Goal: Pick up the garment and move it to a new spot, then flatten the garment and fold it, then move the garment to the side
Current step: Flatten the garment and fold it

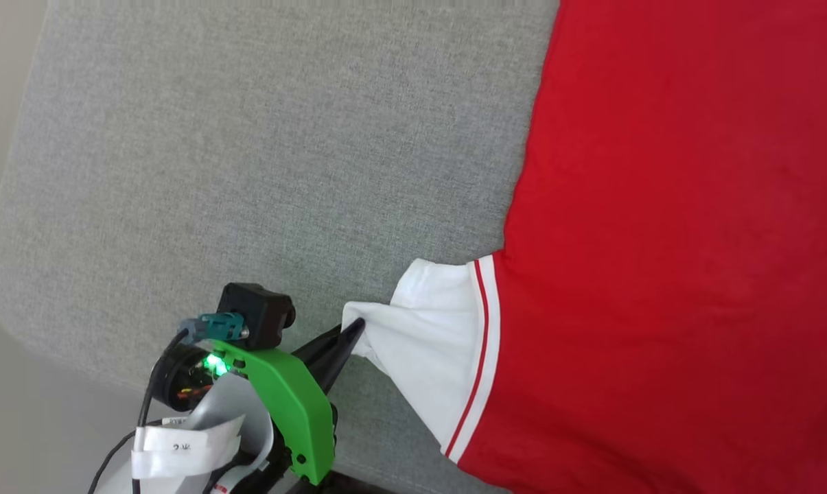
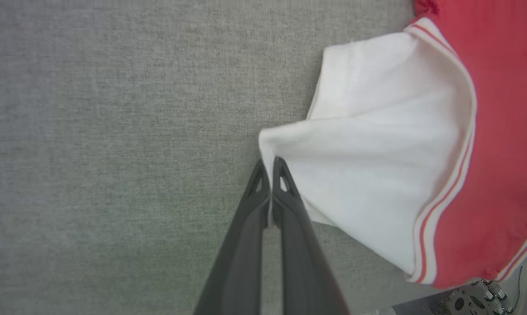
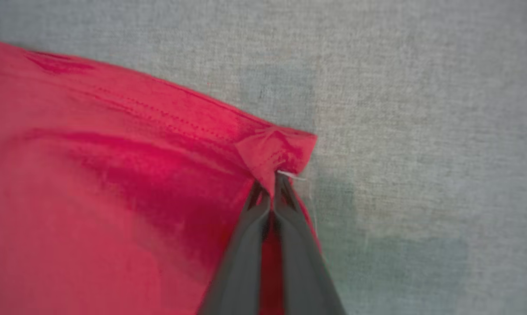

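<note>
The red jersey T-shirt with white, stripe-trimmed sleeves [image 1: 660,240] lies spread on the grey fabric-covered table [image 1: 214,171]. It looks light and limp, so it is best taken at edges and corners. The left hand [image 2: 270,168], held low over the table, pinches its sleeve edge. The right hand [image 3: 272,179] pinches a red hem corner.

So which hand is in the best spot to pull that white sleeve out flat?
Probably the left hand. It is shut on the edge of the white sleeve of the garment, with bare grey surface beside it to pull across. The right hand is shut on a red hem corner instead.
</note>
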### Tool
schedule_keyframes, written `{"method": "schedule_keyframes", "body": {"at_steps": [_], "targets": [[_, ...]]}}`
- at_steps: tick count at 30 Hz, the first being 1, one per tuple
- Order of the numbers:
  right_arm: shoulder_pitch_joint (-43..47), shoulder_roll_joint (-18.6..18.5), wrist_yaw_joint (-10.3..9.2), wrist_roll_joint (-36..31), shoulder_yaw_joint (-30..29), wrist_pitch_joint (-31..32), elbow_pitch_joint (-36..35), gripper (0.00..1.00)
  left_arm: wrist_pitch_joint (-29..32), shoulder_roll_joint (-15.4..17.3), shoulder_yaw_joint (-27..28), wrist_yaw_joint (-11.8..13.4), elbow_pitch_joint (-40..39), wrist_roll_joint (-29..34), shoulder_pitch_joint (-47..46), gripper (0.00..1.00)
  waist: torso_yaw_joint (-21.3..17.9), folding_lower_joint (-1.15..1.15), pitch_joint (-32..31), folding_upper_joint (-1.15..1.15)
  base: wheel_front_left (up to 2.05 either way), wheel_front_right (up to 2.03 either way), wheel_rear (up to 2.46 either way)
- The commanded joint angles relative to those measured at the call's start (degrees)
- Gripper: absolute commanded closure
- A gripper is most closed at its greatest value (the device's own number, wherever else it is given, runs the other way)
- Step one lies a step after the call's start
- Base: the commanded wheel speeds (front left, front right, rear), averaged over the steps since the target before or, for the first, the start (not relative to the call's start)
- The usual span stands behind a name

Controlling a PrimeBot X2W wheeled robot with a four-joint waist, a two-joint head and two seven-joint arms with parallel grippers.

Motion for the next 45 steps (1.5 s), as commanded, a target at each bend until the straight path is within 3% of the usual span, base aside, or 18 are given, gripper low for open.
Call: {"method": "schedule_keyframes", "body": {"at_steps": [1,17,29,37,45], "targets": [[4.85,0.41,-0.05,0.33,-0.16,0.36,1.93,1.0,-0.01,0.22,0.51,0.43,0.41,-0.68,-0.07,1.0,-2.62,0.0,-4.23,0.0,0.0,0.0,0.0],[29.83,2.57,-0.05,7.27,1.16,-8.96,-1.82,1.0,-0.5,1.36,2.35,2.72,4.71,-4.83,7.22,1.0,-11.74,0.0,-22.11,0.0,0.0,0.0,0.0],[48.75,3.28,-0.05,9.88,3.39,-14.57,-13.52,1.0,-3.75,-0.13,3.39,3.53,7.35,-7.52,12.54,1.0,-15.6,0.0,-29.88,0.0,0.0,0.0,0.0],[60.85,9.54,-0.05,11.52,-1.38,-17.74,-20.38,1.0,-5.72,-1.16,3.64,3.82,8.78,-8.41,14.9,1.0,-16.64,0.0,-31.93,0.0,0.0,0.0,0.0],[66.5,14.0,-0.05,12.06,-3.79,-20.88,-21.52,1.0,-6.58,-1.68,3.9,3.96,9.04,-9.2,16.04,1.0,-17.06,0.0,-31.93,0.0,0.0,0.0,0.0]]}}
